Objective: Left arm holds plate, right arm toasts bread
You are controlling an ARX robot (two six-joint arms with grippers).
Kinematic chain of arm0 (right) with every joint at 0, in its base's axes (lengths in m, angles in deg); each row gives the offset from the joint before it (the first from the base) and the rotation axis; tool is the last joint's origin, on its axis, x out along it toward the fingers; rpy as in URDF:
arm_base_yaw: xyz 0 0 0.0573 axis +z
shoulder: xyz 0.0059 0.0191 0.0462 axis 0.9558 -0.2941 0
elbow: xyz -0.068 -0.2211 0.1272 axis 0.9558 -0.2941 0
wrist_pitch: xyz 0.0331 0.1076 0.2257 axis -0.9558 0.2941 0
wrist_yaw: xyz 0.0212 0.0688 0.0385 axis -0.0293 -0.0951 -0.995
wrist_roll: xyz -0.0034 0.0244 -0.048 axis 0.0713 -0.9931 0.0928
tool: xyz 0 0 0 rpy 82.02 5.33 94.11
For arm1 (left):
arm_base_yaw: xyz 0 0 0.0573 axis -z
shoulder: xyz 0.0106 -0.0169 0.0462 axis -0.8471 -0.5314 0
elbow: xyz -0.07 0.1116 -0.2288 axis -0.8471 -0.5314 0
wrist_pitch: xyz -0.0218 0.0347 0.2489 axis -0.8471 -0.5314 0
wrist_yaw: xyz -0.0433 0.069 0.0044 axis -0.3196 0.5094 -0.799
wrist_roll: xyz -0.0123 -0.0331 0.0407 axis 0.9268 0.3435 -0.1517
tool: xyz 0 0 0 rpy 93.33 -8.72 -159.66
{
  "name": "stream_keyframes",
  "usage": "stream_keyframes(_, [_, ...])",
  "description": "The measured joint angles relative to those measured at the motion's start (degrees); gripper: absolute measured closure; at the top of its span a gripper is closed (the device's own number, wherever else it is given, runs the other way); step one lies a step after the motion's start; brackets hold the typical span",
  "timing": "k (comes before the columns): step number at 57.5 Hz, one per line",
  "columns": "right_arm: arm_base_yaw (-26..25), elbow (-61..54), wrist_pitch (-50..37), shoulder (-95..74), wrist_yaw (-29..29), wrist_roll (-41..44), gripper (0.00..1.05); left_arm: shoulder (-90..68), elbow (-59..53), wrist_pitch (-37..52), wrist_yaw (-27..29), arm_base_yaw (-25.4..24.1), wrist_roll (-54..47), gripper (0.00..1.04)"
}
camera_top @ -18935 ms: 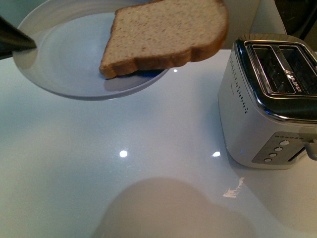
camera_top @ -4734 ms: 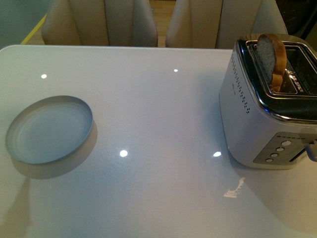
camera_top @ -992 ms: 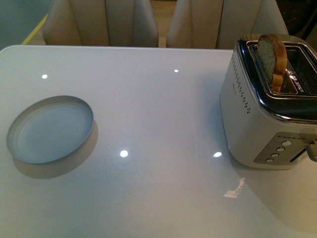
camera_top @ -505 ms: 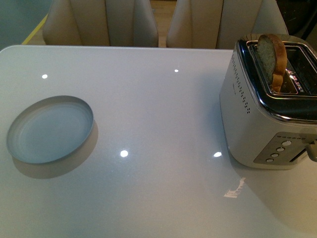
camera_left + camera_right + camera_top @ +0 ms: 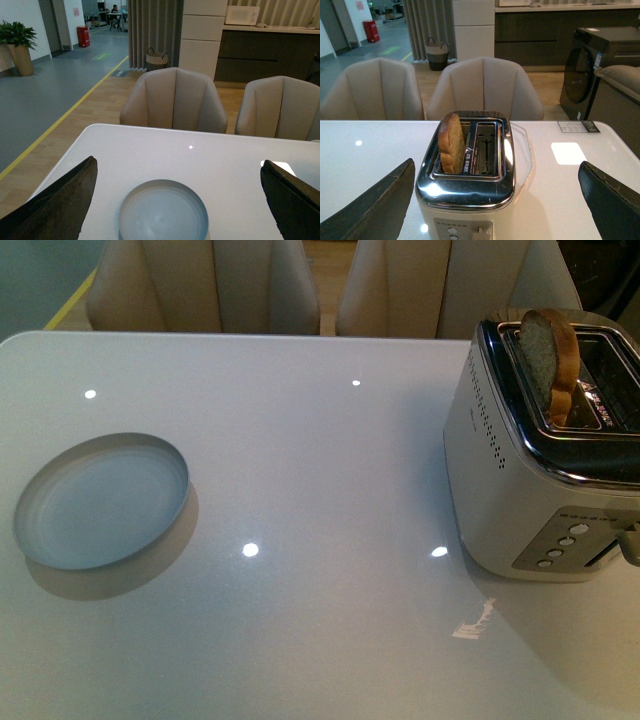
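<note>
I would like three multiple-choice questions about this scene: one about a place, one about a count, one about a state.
1. Where is the bread?
A. on the plate
B. in a toaster slot
C. flat on the table

2. How many slots does the toaster have?
A. one
B. two
C. four

3. What is the state of the left gripper?
A. open, above the plate
B. shut on the plate
C. shut on the bread

Answers:
1. B, the slice stands upright in one slot.
2. B, the right wrist view shows two slots.
3. A, its fingers stand wide apart with the empty plate between them on the table.
</note>
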Motion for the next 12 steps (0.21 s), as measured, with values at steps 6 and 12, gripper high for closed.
stream_keyframes(6, [0.0, 0.0, 0.0, 0.0, 0.0, 0.0, 0.09, 0.0, 0.0, 0.0, 0.0, 0.0, -0.02, 0.07])
stream_keyframes(12, [0.0, 0.0, 0.0, 0.0, 0.0, 0.0, 0.09, 0.0, 0.0, 0.0, 0.0, 0.0, 0.0, 0.07])
